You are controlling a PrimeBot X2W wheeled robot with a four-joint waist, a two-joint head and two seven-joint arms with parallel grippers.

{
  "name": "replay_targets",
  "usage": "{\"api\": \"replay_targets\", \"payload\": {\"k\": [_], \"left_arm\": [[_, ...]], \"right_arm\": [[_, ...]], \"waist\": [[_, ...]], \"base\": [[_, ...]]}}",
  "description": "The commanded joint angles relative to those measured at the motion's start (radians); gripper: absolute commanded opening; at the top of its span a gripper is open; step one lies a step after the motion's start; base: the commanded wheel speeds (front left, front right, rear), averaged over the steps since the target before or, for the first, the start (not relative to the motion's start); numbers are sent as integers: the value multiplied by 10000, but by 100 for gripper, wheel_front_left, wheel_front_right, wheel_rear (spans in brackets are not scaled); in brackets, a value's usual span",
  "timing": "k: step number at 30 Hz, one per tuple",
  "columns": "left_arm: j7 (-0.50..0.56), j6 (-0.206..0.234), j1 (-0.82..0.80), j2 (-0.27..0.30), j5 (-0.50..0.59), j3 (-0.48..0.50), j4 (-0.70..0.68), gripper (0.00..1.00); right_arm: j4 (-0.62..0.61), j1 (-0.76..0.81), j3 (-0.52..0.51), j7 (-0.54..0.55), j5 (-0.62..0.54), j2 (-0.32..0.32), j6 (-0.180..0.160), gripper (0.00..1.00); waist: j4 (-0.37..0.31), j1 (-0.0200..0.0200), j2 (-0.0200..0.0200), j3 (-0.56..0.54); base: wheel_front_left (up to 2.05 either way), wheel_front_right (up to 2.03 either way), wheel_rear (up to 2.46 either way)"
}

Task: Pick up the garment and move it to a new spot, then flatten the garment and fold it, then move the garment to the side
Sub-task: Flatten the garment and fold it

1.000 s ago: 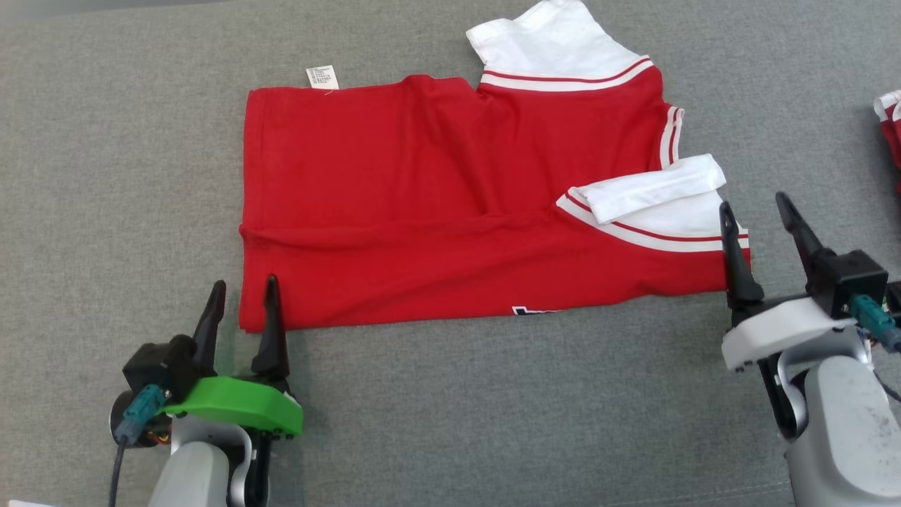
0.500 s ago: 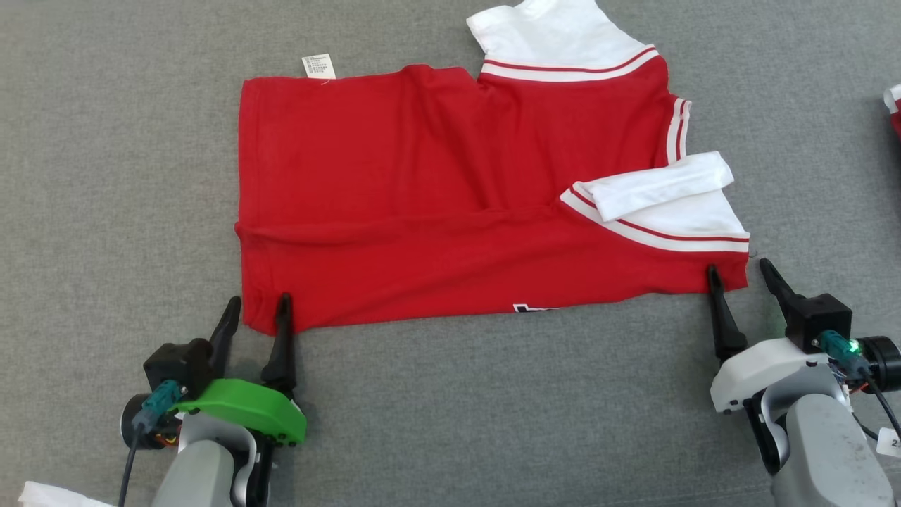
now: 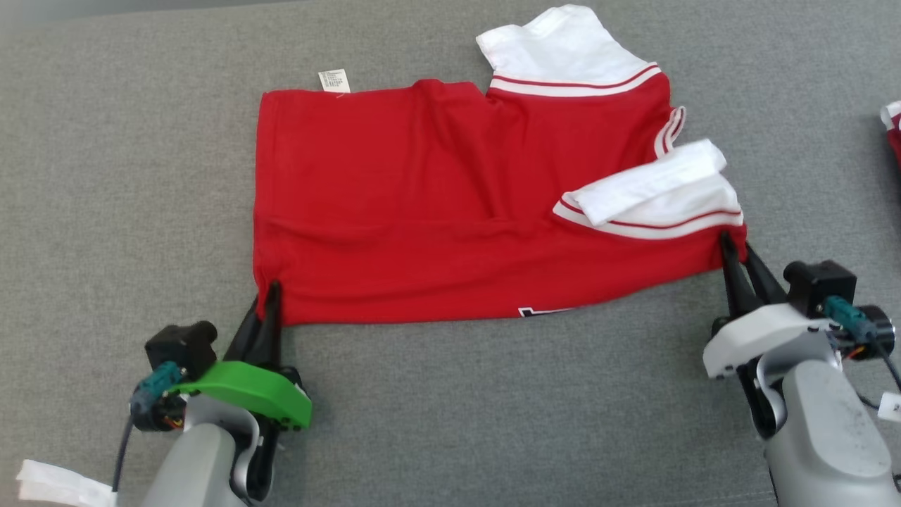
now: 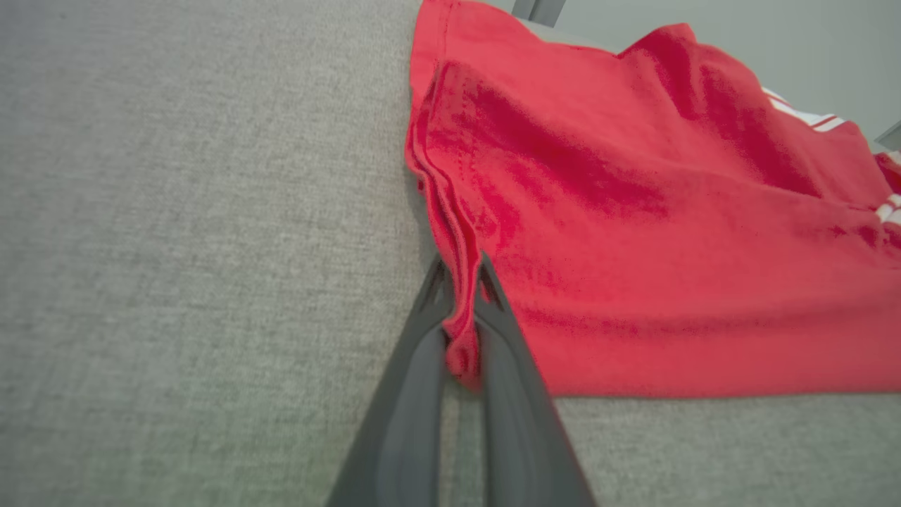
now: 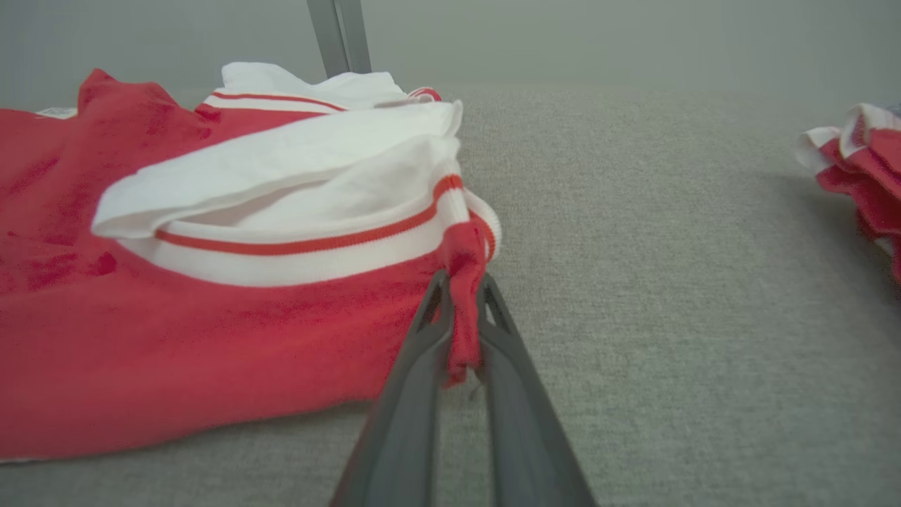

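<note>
Your left gripper is clenched on the garment at its near left hem corner, with a red fold pinched between the fingers. Your right gripper is clamped on the near right corner, just under the white striped sleeve. Half a second ago both sets of jaws stood open astride those corners; now both are closed on cloth. The right corner lay flat before and is bunched and drawn up now, sleeve crumpled behind it.

The garment lies mid-way across the grey surface, folded, with its label at the far edge. There's bare grey along the near hem between your arms, and more to the left. On the right, a second red-and-white cloth sits at the frame edge, well apart. A white scrap lies beside your left arm.
</note>
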Motion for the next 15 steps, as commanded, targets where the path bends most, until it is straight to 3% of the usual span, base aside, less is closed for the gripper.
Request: {"api": "replay_targets", "payload": {"k": [1,8,15], "left_arm": [[5,19,-98,126,77,249,-297,0],[5,21,200,12,490,1201,-1282,0],[5,24,1659,-396,601,1180,-762,0]], "right_arm": [[-250,-248,22,-12,157,-107,-21,0],[-832,-381,155,-2,757,-521,-23,0],[-832,1093,314,526,1228,-843,-26,0]], "waist": [[0,0,0,-240],[21,0,0,-1024],[72,0,0,-1498]], "base": [[0,0,0],[0,0,0],[0,0,0]]}}
